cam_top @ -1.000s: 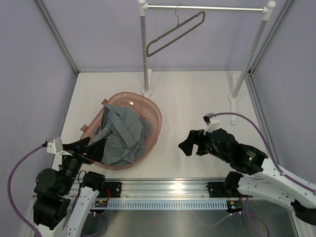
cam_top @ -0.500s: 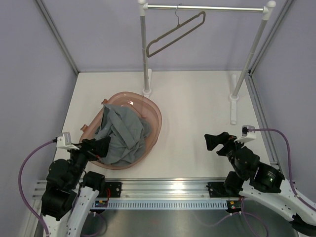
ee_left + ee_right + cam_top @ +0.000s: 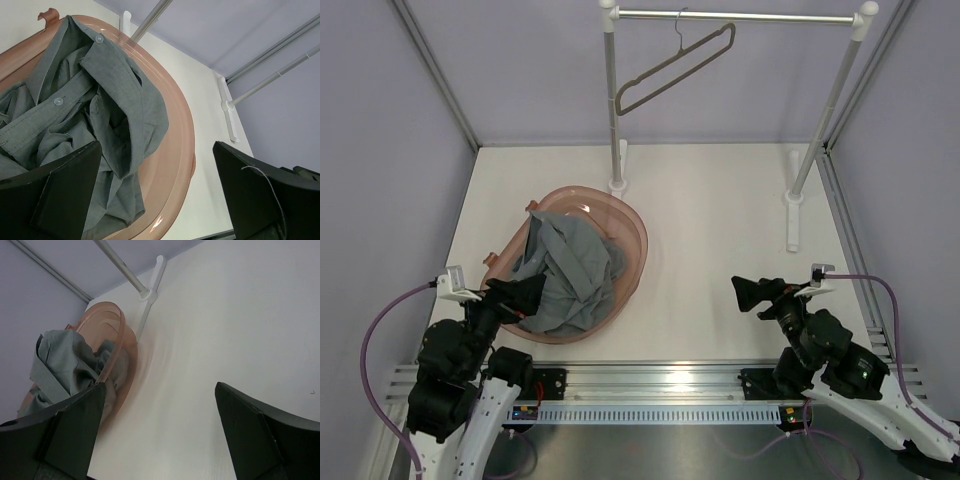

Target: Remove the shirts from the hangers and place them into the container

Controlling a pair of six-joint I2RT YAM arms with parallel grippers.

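Drawn back to lower right, wide and empty: right gripper (image 3: 755,293); left gripper (image 3: 517,298) wide too — shirt (image 3: 565,275) in tub (image 3: 638,240), hanger (image 3: 675,68) bare, likely done.

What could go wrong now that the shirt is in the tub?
1. The grey-green button-up cloth shirt is bunched high, reaching the near rim of the translucent pinkish-brown oval plastic tub, so part might slide out.
2. The open left end effector sits right beside that cloth; when it moves, a finger might snag the shirt and drag it out.
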